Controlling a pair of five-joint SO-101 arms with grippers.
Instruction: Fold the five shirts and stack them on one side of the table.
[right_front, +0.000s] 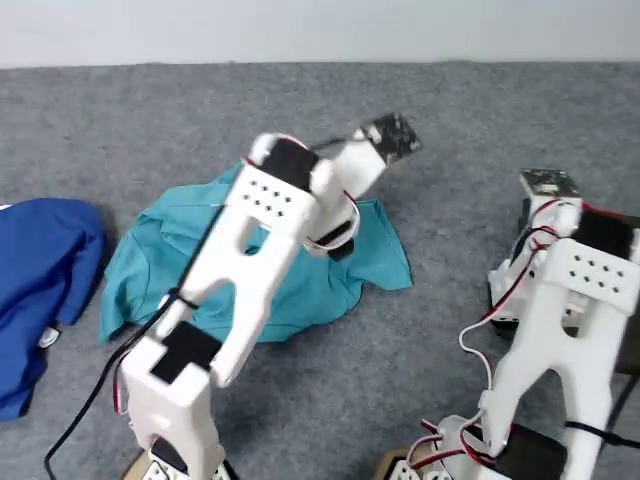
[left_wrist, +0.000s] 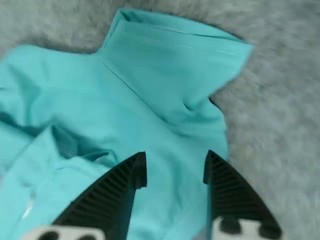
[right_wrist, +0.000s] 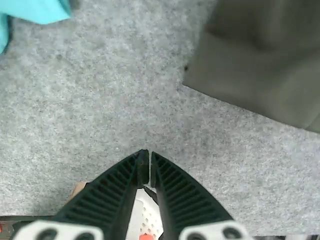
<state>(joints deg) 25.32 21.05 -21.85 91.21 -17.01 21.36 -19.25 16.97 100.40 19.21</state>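
One teal shirt (left_wrist: 165, 80), crumpled: light, limp, likely sags. Left gripper (left_wrist: 175, 165) spread above it; pinch a hemmed edge. Right gripper (right_wrist: 150, 155) pressed together.

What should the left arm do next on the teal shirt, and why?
Probably lower the left gripper and close on the teal shirt. Its fingers stand open over the cloth, holding nothing, and the shirt lies rumpled, not yet folded. The right gripper is shut over the grey table, off the shirt.
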